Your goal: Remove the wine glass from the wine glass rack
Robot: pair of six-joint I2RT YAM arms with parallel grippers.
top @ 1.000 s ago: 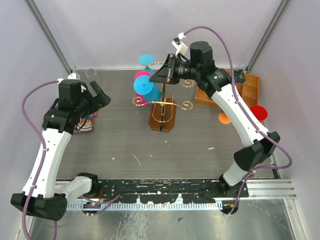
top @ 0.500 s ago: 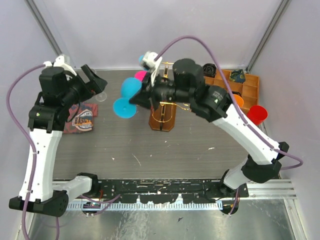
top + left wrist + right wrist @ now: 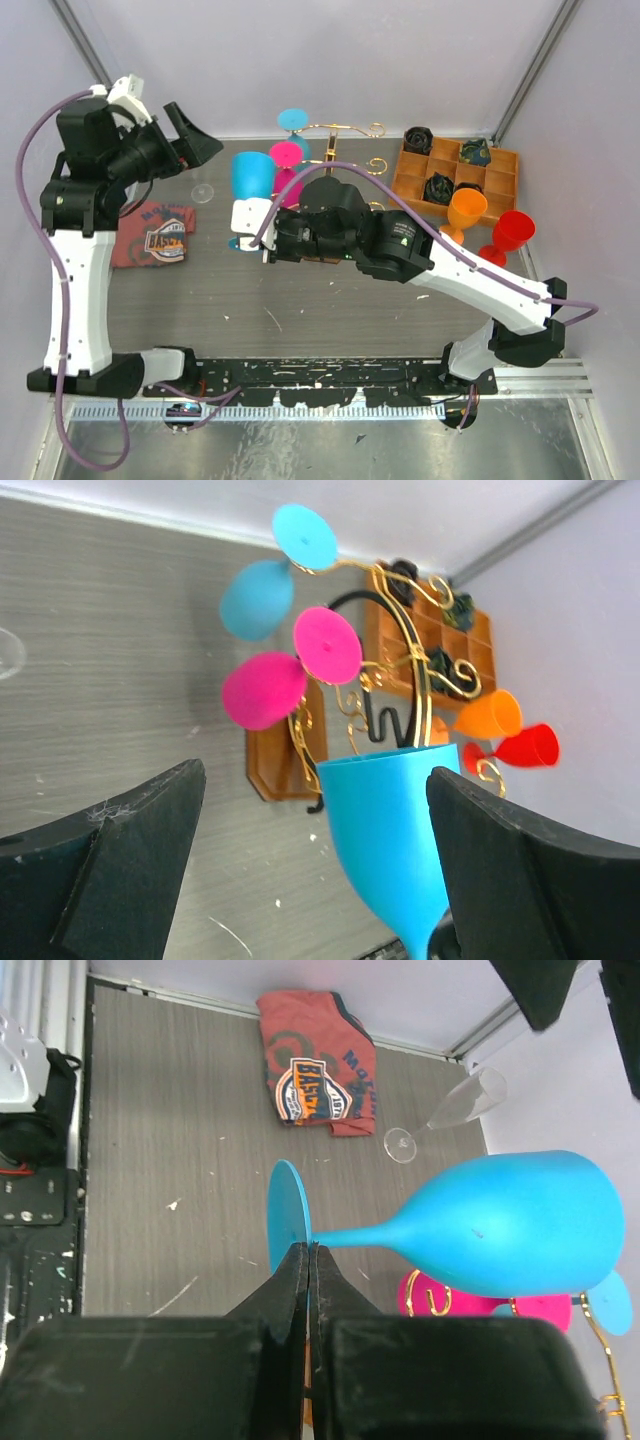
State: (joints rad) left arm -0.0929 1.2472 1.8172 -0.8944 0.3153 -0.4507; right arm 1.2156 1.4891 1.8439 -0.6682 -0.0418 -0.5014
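Note:
My right gripper [image 3: 311, 1250] is shut on the flat foot of a blue wine glass [image 3: 500, 1225]. It holds the glass on its side in the air, left of the rack. In the top view the glass [image 3: 251, 175] is at my right gripper [image 3: 252, 243]. The gold wire wine glass rack [image 3: 405, 675] on its brown base [image 3: 272, 765] still carries a pink glass [image 3: 265, 688] and another blue glass [image 3: 258, 598]. In the top view my right arm hides much of the rack [image 3: 347, 128]. My left gripper [image 3: 203, 143] is open, empty and raised at the far left. In its wrist view the left gripper [image 3: 312, 770] frames the held glass [image 3: 385, 830].
An orange glass [image 3: 467, 210] and a red glass [image 3: 512, 230] stand right of the rack, by a compartmented wooden tray [image 3: 500, 160]. A red T-shirt [image 3: 160, 235] lies at the left. A clear flute [image 3: 450, 1110] stands upright next to it.
My right arm has swung the blue glass off the rack, left and towards the near side. My left arm has risen.

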